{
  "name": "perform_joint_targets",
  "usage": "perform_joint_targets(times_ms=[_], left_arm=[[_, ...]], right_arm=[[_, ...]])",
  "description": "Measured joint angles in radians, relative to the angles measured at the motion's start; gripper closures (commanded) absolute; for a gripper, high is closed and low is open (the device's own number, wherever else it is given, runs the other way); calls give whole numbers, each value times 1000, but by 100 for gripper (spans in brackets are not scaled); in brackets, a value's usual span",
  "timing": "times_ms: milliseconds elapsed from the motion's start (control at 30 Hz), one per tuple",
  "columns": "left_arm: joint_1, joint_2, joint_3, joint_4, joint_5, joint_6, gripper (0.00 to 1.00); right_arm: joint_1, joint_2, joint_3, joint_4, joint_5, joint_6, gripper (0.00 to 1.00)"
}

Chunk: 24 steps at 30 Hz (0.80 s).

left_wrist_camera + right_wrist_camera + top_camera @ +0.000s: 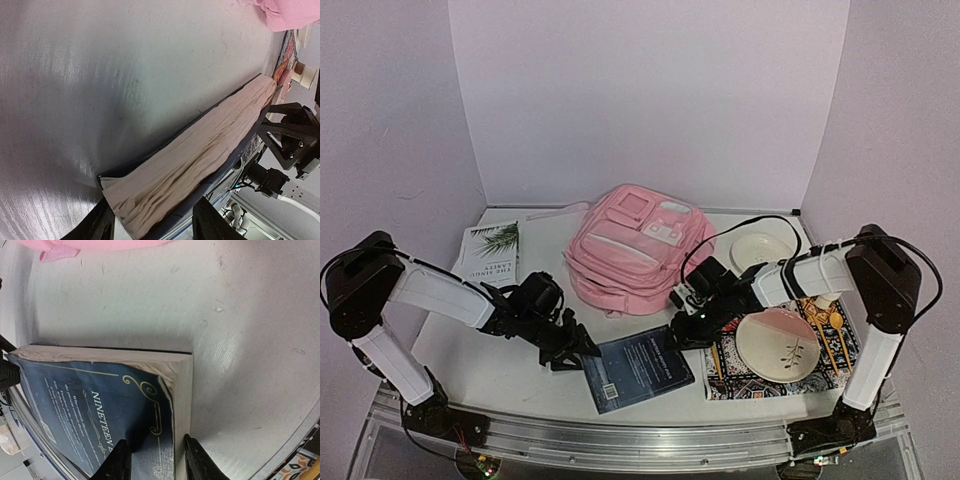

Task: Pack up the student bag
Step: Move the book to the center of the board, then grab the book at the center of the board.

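Left claw (588, 350) and right claw (676, 337) straddle the book (637, 370), grip unclear to me; next I clamp and lift it toward the backpack (635, 245).

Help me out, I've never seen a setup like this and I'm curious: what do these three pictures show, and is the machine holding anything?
These are two robot arms bolted to the near edge of a table. The wide picture comes from a fixed camera above and behind them. The two close-ups come from a camera on each wrist.

On the table lie a pink student bag, a white book, a cream bowl, a plate on a patterned mat, and a dark blue book at the front.

The left gripper and the right gripper each have their fingers on either side of a corner of that blue book, at opposite ends. The pictures do not show whether they are squeezing it.
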Motion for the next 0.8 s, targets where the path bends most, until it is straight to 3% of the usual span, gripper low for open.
perform_joint_targets(times_ms=[200,433,600,800], left_arm=[[24,-3,-6,0,-16,-22,63],[59,-47,-18,-11,-60,-18,71],[59,-97,-21,-10,-60,-17,75],[53,-159,-29,-8,-54,-14,86]], right_arm=[[-9,62,78,4,22,5,64],[-11,119,169,23,50,-13,61],[-11,119,174,32,63,-25,55],[1,115,173,53,99,-50,41]])
